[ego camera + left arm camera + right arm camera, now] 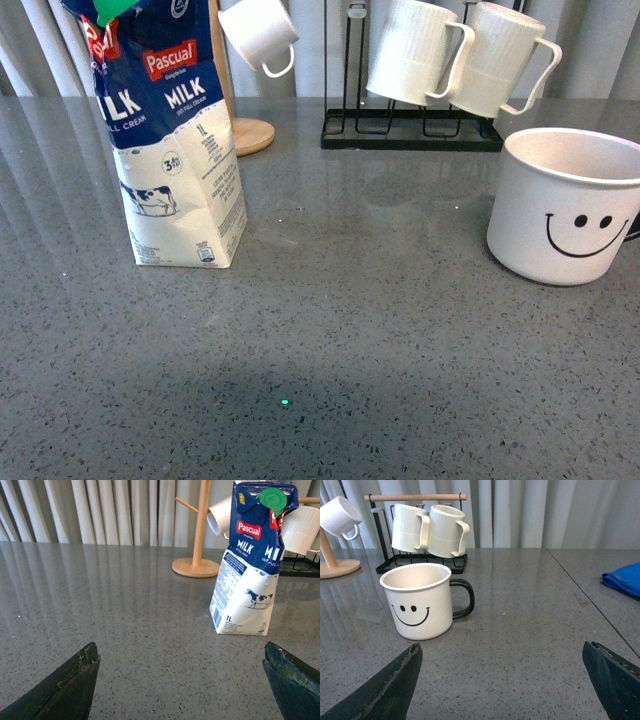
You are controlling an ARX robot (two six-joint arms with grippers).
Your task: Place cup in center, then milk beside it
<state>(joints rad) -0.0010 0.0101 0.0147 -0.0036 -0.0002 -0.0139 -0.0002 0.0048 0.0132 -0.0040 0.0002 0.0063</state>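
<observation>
Milk (175, 140): upright, left part of the surface (350, 330); blue-and-white, cow drawing.
Cup (565, 205): upright, right part; black smiley faces forward.
Right wrist view alone: whole black handle (463, 598), blue cloth (622, 578).
Left jaws: wide open, empty.
Right jaws: wide open, empty.

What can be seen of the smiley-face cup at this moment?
The cup is a wide off-white mug, enamel-like, with a black smiley face on its wall and a black loop handle. It stands upright, mouth up, on the grey speckled table, at the right in the front view, in front of the black mug rack. Only the table touches it; the open right claw is apart from it.
</observation>
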